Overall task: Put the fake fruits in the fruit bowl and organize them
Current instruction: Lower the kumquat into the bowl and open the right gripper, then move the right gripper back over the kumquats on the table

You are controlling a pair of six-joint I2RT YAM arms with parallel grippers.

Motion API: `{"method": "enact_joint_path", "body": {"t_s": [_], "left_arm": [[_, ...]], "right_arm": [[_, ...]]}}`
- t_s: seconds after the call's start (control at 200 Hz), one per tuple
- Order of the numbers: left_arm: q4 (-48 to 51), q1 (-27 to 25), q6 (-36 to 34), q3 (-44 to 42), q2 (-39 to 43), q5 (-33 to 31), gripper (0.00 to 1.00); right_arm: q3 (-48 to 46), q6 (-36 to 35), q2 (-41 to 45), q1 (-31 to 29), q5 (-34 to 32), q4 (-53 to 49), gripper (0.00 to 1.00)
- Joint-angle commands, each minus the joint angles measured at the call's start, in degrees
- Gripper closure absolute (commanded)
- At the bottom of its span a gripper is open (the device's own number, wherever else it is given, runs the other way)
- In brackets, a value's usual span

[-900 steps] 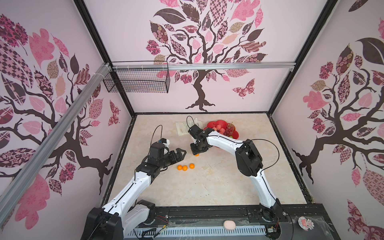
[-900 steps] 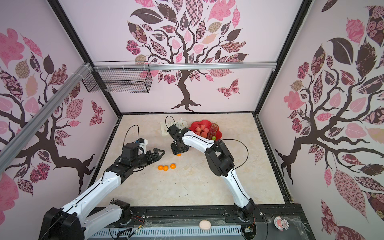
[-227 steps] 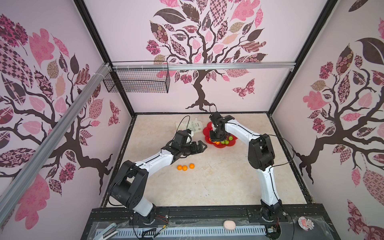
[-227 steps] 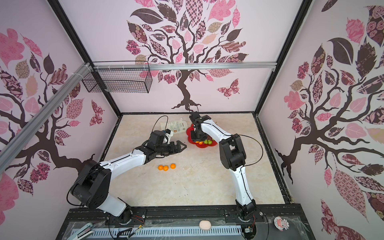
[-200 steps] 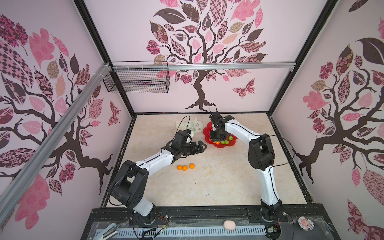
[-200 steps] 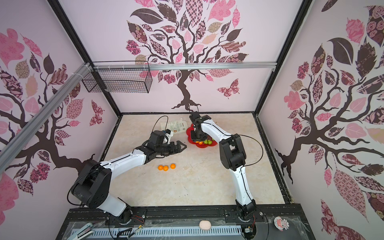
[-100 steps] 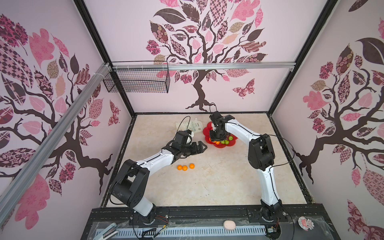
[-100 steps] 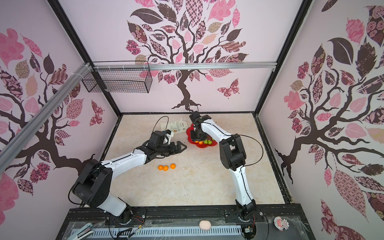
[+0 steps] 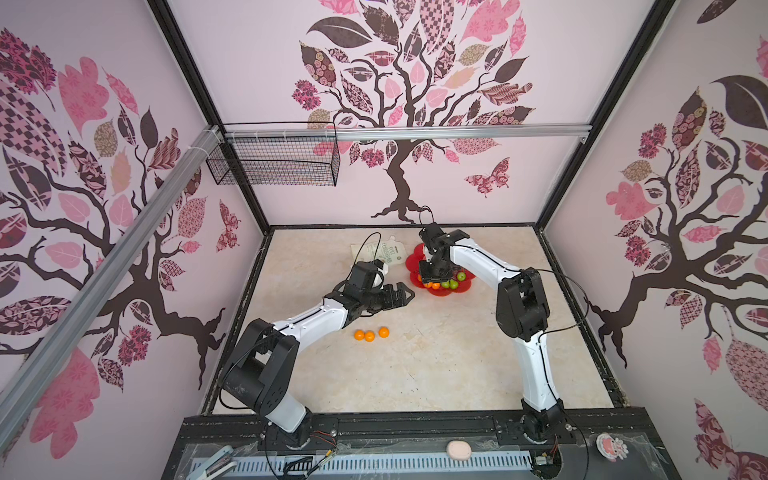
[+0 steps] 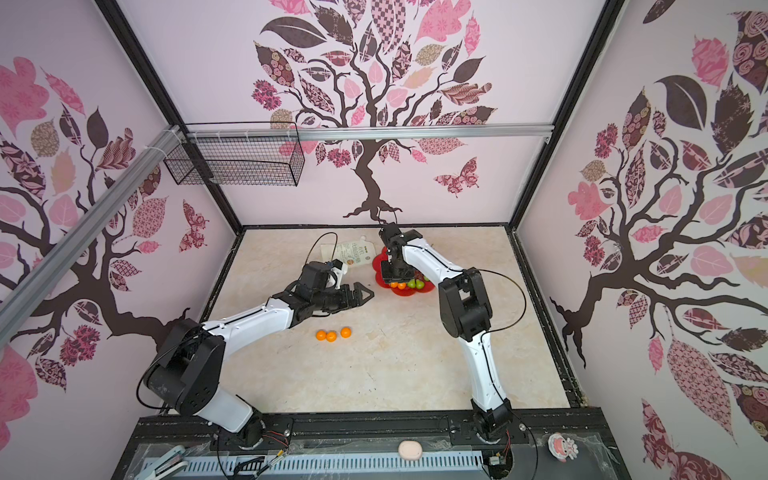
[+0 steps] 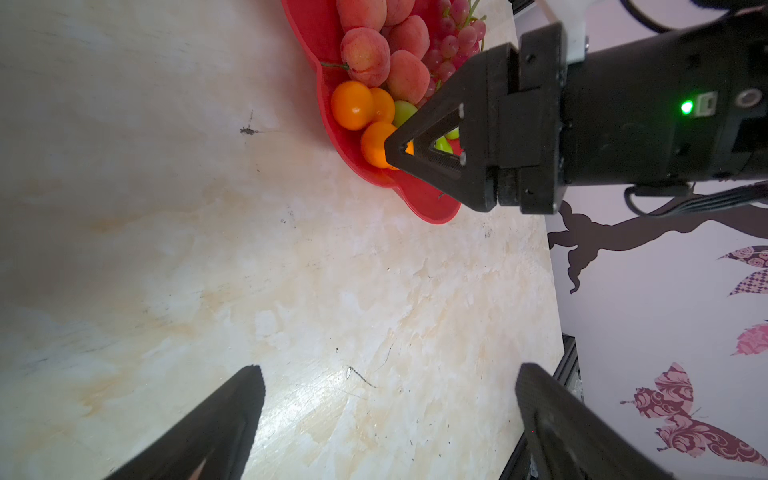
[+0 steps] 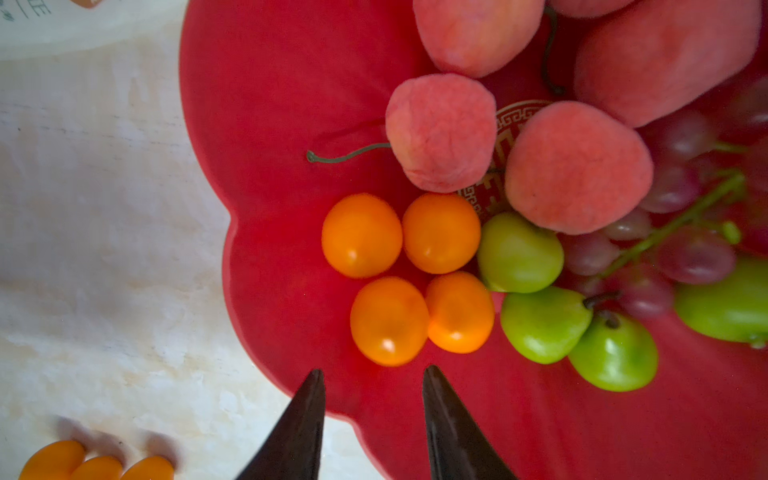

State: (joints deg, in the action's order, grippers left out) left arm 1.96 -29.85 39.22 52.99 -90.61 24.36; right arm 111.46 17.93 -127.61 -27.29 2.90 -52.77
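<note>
Fruit bowl [image 9: 453,291] sits on the table [image 9: 415,374] at the far side, a bit right of centre, in both top views. White pouch [image 9: 384,251] lies just left of it, w/ a small strip of table btw them in the right wrist view. R gripper [image 12: 372,370] hangs over the bowl's near-left rim, pointing down. Its jaws are part-open w/ a clear gap and nothing btw them, and the tips stop just short of the closest fruit. Inside the bowl, 4 tangerines [image 12: 388,320] are packed two by two, touching, in the near-left part. Green fruits [image 12: 544,324] w/ stems lie right beside them, approx 4 visible. Pink-red peaches [image 12: 440,133] crowd over the gold emblem [image 12: 504,133], and 1 of them touches a tangerine. Grape bunch [image 12: 685,249] lies behind the greens, partly under a peach. 3 loose tangerines [image 9: 369,336] lie in a short row on the table, near-left of the bowl and well apart from it; 2 touch and the 3rd sits just beside. L gripper [image 10: 362,296] hovers above the table btw that row and the bowl, fingers aimed right at the bowl. Its jaws are spread wide and empty; the left wrist view shows only bare table btw the fingers [image 11: 232,407]. L arm reaches in from the near-left corner, R arm from near-right.
</note>
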Motion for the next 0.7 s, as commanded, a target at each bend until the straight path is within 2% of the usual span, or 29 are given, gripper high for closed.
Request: {"method": "enact_joint_path", "body": {"t_s": [0.0, 0.355, 0.545, 0.695], "left_arm": [[-0.1, -0.2, -0.5, 1.9, -0.6, 0.4, 0.02], [3.1, -0.3, -2.4, 1.8, 3.1, -1.6, 0.02], [6.7, -0.3, -3.7, -1.1, 10.6, -6.3, 0.02], [8.8, -0.2, -3.2, -5.0, 16.9, -10.2, 0.02]], "right_arm": [[2.8, -0.3, -2.5, 0.3, 0.5, -1.8, 0.58], [2.1, 0.0, 1.4, 0.2, -0.6, -0.9, 0.56], [-5.7, 1.3, 9.4, -0.7, 0.9, 5.1, 0.55], [-11.6, 1.0, 14.6, -4.1, 0.0, 8.9, 0.55]]}}
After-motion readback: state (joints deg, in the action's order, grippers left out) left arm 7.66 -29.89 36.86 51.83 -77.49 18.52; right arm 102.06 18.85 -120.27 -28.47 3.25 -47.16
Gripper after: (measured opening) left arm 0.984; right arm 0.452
